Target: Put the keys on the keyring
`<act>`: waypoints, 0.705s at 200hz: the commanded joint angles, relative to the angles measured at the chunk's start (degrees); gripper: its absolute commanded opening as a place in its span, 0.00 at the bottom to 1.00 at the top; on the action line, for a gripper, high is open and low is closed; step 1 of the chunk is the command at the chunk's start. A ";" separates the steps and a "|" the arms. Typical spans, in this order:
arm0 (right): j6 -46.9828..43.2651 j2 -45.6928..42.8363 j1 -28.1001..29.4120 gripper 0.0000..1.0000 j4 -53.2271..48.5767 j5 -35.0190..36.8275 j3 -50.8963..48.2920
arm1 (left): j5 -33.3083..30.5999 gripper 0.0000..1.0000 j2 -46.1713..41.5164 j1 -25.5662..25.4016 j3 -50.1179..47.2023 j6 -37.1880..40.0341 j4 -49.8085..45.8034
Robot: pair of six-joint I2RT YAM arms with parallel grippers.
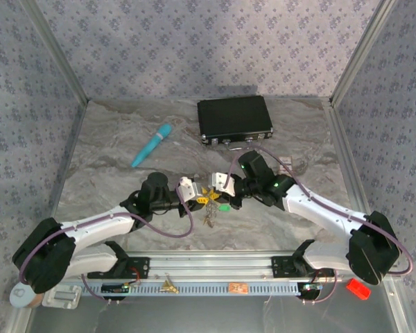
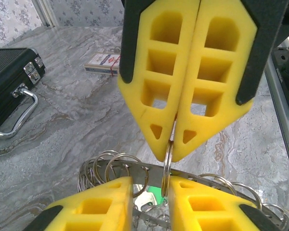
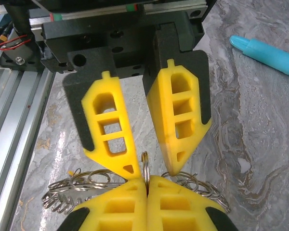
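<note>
At mid-tabletop (image 1: 125,139) I log the keyring (image 2: 135,169), one split loop (image 3: 144,161) upright and pinched by my right fingers (image 3: 120,207), closed tight. Keys (image 1: 208,200) with a green tag are just beside. My left fingers (image 3: 111,130) stand partly open, straddling that loop.

A lab-style robot test cell. Patterned wall panels (image 1: 215,41) box in the marbled counter (image 1: 111,146). An aluminium rail (image 1: 215,265) carrying two robot arms (image 1: 104,225) edges the counter's near side.
</note>
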 commanded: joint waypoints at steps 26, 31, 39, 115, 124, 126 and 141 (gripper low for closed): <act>-0.41 0.18 0.71 0.00 0.07 1.82 2.16 | 1.76 0.25 -1.37 -0.38 1.35 0.77 -1.01; -0.49 0.27 0.80 0.00 -0.23 1.86 2.28 | 1.73 0.24 -1.46 -0.38 1.35 0.73 -1.00; -0.60 0.49 0.91 0.00 -0.37 1.80 2.33 | 1.80 0.24 -1.47 -0.33 1.38 0.65 -1.00; -1.32 1.62 1.80 0.00 -1.35 2.42 3.29 | 2.38 0.18 -1.54 -0.38 1.96 0.72 -0.93; -1.44 1.59 1.88 0.00 -1.56 2.61 3.22 | 2.34 0.15 -1.72 -0.34 1.96 0.76 -1.11; -1.50 1.59 1.88 0.00 -1.62 2.64 3.22 | 2.34 0.15 -1.85 -0.30 1.96 0.83 -1.14; -1.78 1.59 1.95 0.00 -2.38 2.89 3.44 | 2.38 0.09 -2.12 -0.37 1.95 1.16 -1.62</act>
